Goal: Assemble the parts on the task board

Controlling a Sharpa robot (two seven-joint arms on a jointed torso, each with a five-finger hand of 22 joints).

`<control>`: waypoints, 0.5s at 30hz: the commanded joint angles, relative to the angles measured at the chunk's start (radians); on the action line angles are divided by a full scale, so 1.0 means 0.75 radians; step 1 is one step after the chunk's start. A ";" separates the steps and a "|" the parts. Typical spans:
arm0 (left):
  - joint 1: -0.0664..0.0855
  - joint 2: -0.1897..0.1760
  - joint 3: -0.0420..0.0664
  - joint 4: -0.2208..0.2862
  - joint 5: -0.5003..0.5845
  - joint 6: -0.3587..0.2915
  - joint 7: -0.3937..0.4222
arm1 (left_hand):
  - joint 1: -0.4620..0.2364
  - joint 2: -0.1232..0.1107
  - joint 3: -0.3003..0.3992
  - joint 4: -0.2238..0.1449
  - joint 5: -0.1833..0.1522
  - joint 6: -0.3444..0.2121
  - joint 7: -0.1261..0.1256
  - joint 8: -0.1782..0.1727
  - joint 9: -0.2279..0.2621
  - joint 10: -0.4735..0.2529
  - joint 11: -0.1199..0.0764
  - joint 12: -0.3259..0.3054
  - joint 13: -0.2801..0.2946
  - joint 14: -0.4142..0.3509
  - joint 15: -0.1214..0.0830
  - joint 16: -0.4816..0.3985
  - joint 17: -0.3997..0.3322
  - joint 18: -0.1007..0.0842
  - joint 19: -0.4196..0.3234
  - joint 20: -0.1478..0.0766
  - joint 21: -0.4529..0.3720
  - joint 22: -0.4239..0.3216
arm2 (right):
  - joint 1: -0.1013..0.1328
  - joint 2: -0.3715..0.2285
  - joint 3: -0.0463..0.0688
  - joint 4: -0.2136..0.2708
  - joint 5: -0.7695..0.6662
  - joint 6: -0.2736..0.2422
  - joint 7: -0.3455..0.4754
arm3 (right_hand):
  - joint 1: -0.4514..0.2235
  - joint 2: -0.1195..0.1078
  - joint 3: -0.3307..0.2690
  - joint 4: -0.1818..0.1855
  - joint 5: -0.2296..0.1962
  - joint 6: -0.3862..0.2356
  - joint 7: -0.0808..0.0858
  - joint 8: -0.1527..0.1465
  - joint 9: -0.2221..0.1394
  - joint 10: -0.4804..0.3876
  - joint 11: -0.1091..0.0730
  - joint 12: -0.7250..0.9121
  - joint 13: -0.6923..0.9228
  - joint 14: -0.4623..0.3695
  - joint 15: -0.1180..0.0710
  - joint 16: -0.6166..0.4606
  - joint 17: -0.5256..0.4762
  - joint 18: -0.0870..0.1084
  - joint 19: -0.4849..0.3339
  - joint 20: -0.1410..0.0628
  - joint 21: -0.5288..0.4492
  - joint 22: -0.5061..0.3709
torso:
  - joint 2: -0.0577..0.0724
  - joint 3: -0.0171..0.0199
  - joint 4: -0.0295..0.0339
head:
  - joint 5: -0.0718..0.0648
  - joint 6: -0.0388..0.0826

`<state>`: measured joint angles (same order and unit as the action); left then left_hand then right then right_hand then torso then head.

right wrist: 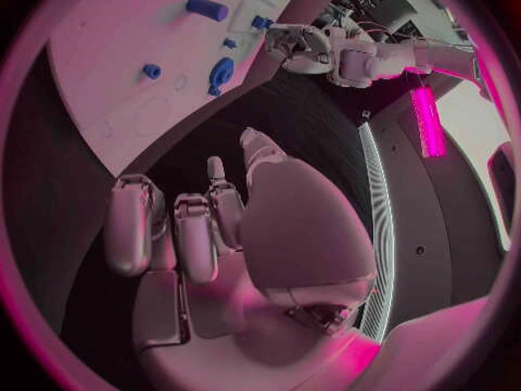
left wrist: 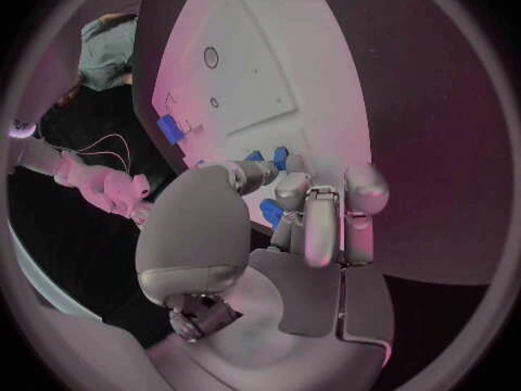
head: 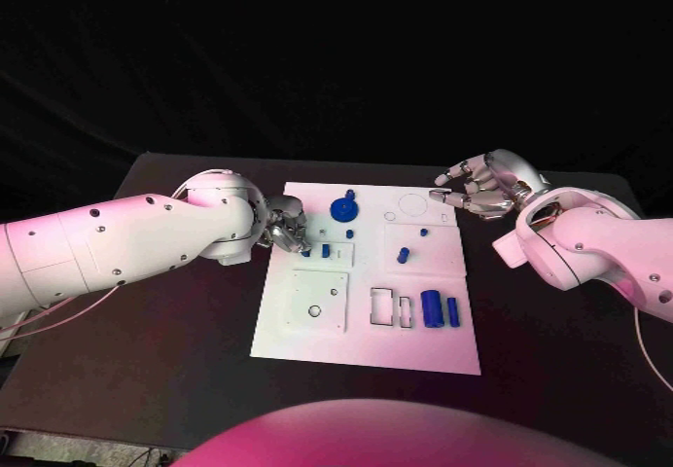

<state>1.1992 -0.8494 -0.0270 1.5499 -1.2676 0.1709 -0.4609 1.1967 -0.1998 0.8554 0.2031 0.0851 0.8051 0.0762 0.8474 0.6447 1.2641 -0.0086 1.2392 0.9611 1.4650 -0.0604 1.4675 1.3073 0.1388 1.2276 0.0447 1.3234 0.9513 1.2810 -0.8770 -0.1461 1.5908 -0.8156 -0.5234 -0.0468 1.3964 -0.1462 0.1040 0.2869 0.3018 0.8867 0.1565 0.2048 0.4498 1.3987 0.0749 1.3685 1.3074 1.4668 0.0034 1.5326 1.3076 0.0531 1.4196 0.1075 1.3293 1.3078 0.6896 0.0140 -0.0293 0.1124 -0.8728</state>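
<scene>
From my seat at the controls, I look down on a white board lying lengthwise from 6 to 12 o'clock on the black table.

Nearest me, toward 5 o'clock on the board, two blue cylinders lie side by side, their long axes running 6 to 12, beside empty rectangular slots. Left of them is a raised square panel with a small hole.

Further up, at the board's 9 o'clock edge, my left hand rests over small blue pegs. In the left wrist view its fingers are curled in among blue pieces; I cannot tell whether it is actually clamped on one. I judge this hand nearest to the parts, which lie just ahead of its fingertips toward 3 o'clock.

A short blue peg sits tilted mid-board, pointing roughly 1 o'clock.

Farther still, near 12 o'clock, a round blue knob lies flat.

Farthest, past the board's 1 o'clock corner, my right hand hovers with fingers loosely bent and holding nothing, well apart from every part.
</scene>
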 commanded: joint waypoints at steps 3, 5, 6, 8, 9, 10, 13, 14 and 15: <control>-0.007 0.020 -0.008 -0.007 0.022 0.047 -0.010 | 0.004 -0.006 0.204 -0.197 0.005 0.005 -0.010 0.004 0.000 0.004 0.000 0.004 0.000 0.069 -0.011 0.005 0.062 -0.024 0.009 -0.001 0.005 -0.001 | -0.001 0.002 0.000 0.001 -0.013 0.019 0.004 | -0.008 -0.005 0.009 -0.001 0.000 -0.010 -0.002 0.002 0.001 -0.006 -0.005 -0.001 0.043 0.098 -0.005 -0.008 0.170 0.017 -0.010 -0.002 -0.006 0.094 | 0.001 0.0004 0.0000 | -0.002 0.000; -0.007 0.024 -0.008 -0.010 0.023 0.047 -0.012 | 0.004 -0.006 0.204 -0.197 0.005 0.005 -0.010 0.004 0.000 0.004 0.000 0.004 0.000 0.069 -0.011 0.005 0.062 -0.024 0.009 -0.001 0.005 -0.001 | -0.001 0.002 0.000 0.000 -0.013 0.019 0.004 | -0.008 -0.005 0.009 -0.001 0.000 -0.010 -0.002 0.002 0.001 -0.006 -0.005 -0.001 0.043 0.098 -0.005 -0.008 0.170 0.017 -0.010 -0.002 -0.006 0.094 | 0.000 0.0005 0.0000 | -0.004 0.000; -0.007 0.026 -0.008 -0.012 0.024 0.047 -0.013 | 0.004 -0.006 0.204 -0.197 0.005 0.005 -0.010 0.004 0.000 0.004 0.000 0.004 0.000 0.069 -0.011 0.005 0.062 -0.024 0.009 -0.001 0.005 -0.001 | -0.001 0.002 0.000 -0.001 -0.013 0.020 0.004 | -0.008 -0.005 0.009 -0.001 0.000 -0.010 -0.002 0.002 0.001 -0.006 -0.005 -0.001 0.043 0.098 -0.005 -0.008 0.170 0.017 -0.010 -0.002 -0.006 0.094 | -0.001 0.0002 0.0005 | -0.005 0.000; -0.007 0.031 -0.008 -0.016 0.026 0.045 -0.016 | 0.004 -0.006 0.204 -0.197 0.005 0.005 -0.010 0.004 0.000 0.004 0.000 0.004 0.000 0.069 -0.011 0.005 0.062 -0.024 0.009 -0.001 0.005 -0.001 | -0.001 0.003 0.000 -0.001 -0.013 0.020 0.004 | -0.008 -0.005 0.009 -0.001 0.000 -0.010 -0.002 0.002 0.001 -0.006 -0.005 -0.001 0.043 0.098 -0.005 -0.008 0.170 0.017 -0.010 -0.002 -0.006 0.094 | 0.000 0.0006 0.0005 | -0.006 0.000; -0.006 0.033 -0.008 -0.018 0.026 0.045 -0.018 | 0.002 -0.004 0.207 -0.195 0.005 0.005 -0.009 0.004 0.000 0.004 0.000 0.004 -0.001 0.069 -0.011 0.004 0.061 -0.024 0.009 -0.001 0.005 -0.002 | -0.001 0.003 0.000 -0.002 -0.013 0.020 0.004 | -0.008 -0.005 0.009 -0.001 0.000 -0.010 -0.002 0.002 0.001 -0.006 -0.005 -0.001 0.043 0.098 -0.005 -0.008 0.170 0.017 -0.010 -0.002 -0.006 0.094 | 0.000 0.0006 0.0004 | -0.005 0.000; -0.006 0.034 -0.008 -0.019 0.027 0.045 -0.018 | 0.002 -0.004 0.207 -0.195 0.005 0.005 -0.009 0.004 0.000 0.004 0.000 0.004 -0.001 0.069 -0.011 0.004 0.061 -0.024 0.009 -0.001 0.005 -0.002 | -0.001 0.003 0.000 -0.002 -0.013 0.020 0.004 | -0.008 -0.005 0.009 -0.001 0.000 -0.010 -0.002 0.002 0.001 -0.006 -0.005 -0.001 0.043 0.098 -0.005 -0.008 0.170 0.017 -0.010 -0.002 -0.006 0.094 | -0.001 0.0007 0.0002 | -0.005 0.000; -0.006 0.039 -0.008 -0.023 0.029 0.048 -0.021 | 0.002 -0.004 0.207 -0.195 0.005 0.005 -0.009 0.004 0.000 0.004 0.000 0.004 -0.001 0.069 -0.011 0.004 0.061 -0.024 0.009 -0.001 0.005 -0.002 | -0.001 0.003 0.000 -0.002 -0.013 0.021 0.003 | -0.008 -0.005 0.009 -0.001 0.000 -0.010 -0.002 0.002 0.001 -0.006 -0.005 -0.001 0.043 0.098 -0.005 -0.008 0.170 0.017 -0.010 -0.002 -0.006 0.094 | -0.001 0.0001 -0.0004 | -0.005 0.000; -0.006 0.039 -0.008 -0.023 0.029 0.049 -0.021 | 0.002 -0.004 0.207 -0.195 0.005 0.005 -0.009 0.004 0.000 0.004 0.000 0.004 -0.001 0.069 -0.011 0.004 0.061 -0.024 0.009 -0.001 0.005 -0.002 | -0.001 0.003 0.000 -0.001 -0.013 0.021 0.003 | -0.008 -0.005 0.009 -0.001 0.000 -0.010 -0.002 0.002 0.001 -0.006 -0.005 -0.001 0.043 0.098 -0.005 -0.008 0.170 0.017 -0.010 -0.002 -0.006 0.094 | -0.001 0.0005 -0.0008 | -0.004 0.000; -0.006 0.040 -0.008 -0.024 0.031 0.051 -0.022 | 0.002 -0.004 0.207 -0.195 0.005 0.005 -0.009 0.004 0.000 0.004 0.000 0.004 -0.001 0.069 -0.011 0.004 0.061 -0.024 0.009 -0.001 0.005 -0.002 | -0.001 0.003 0.000 -0.001 -0.013 0.021 0.003 | -0.008 -0.005 0.009 -0.001 0.000 -0.010 -0.002 0.002 0.001 -0.006 -0.005 -0.001 0.043 0.098 -0.005 -0.008 0.170 0.017 -0.010 -0.002 -0.006 0.094 | -0.001 -0.0001 -0.0008 | -0.005 0.000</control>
<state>1.2003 -0.8259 -0.0280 1.5285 -1.2636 0.1735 -0.4778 1.1932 -0.2018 0.8581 0.2058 0.0845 0.8106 0.0762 0.8474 0.6446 1.2642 -0.0083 1.2392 0.9609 1.4650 -0.0604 1.4675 1.3073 0.1388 1.2276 0.0447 1.3234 0.9511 1.2809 -0.8758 -0.1461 1.5894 -0.8157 -0.5227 -0.0469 1.3964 -0.1462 0.1040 0.2869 0.3018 0.8867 0.1565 0.2048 0.4497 1.3987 0.0749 1.3685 1.3073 1.4667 0.0034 1.5326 1.3075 0.0532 1.4196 0.1075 1.3293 1.3080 0.6892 0.0144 -0.0293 0.1086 -0.8728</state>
